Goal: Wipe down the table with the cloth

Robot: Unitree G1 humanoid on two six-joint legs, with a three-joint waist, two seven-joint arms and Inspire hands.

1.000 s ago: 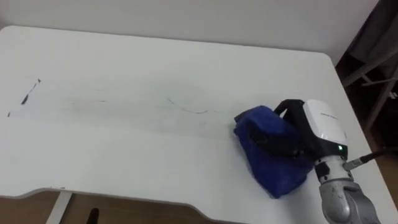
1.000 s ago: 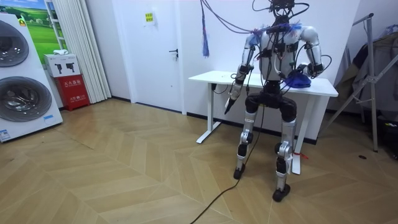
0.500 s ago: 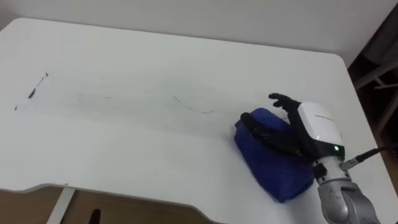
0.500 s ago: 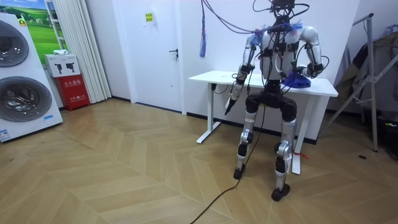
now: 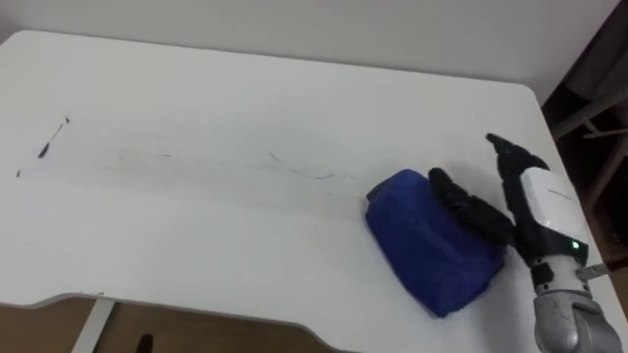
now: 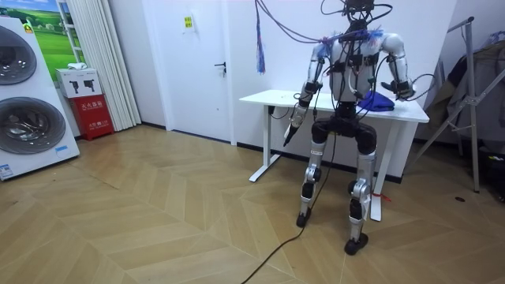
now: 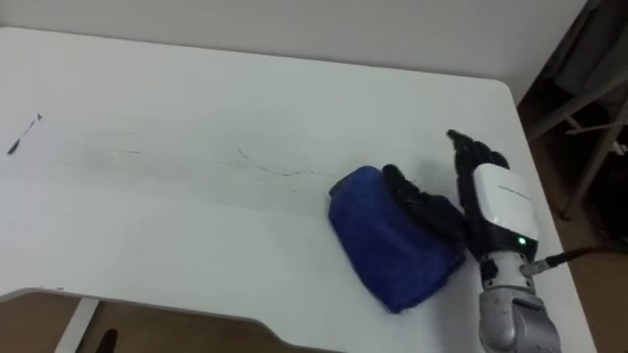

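Observation:
A crumpled blue cloth (image 5: pixel 422 240) lies on the white table (image 5: pixel 196 226) near its right front corner. My right hand (image 5: pixel 540 201) is just to the right of it, open, with its fingers straight and spread. Its thumb rests against the cloth's right edge, and nothing is gripped. Dark pen marks (image 5: pixel 44 149) sit at the table's far left, and a faint thin line (image 5: pixel 304 173) runs near the middle. In the room view I stand at the table's front edge, and my left hand (image 6: pixel 293 126) hangs down at my side, below the tabletop.
The table's right edge is close beside my right hand, with a metal rack (image 5: pixel 594 108) past it. In the room view a washing machine (image 6: pixel 28 102) and a red box (image 6: pixel 93 114) stand far off at the left.
My right hand has let go of the blue cloth, straightened its fingers and drawn back to the right. The cloth stays on the table where it was.

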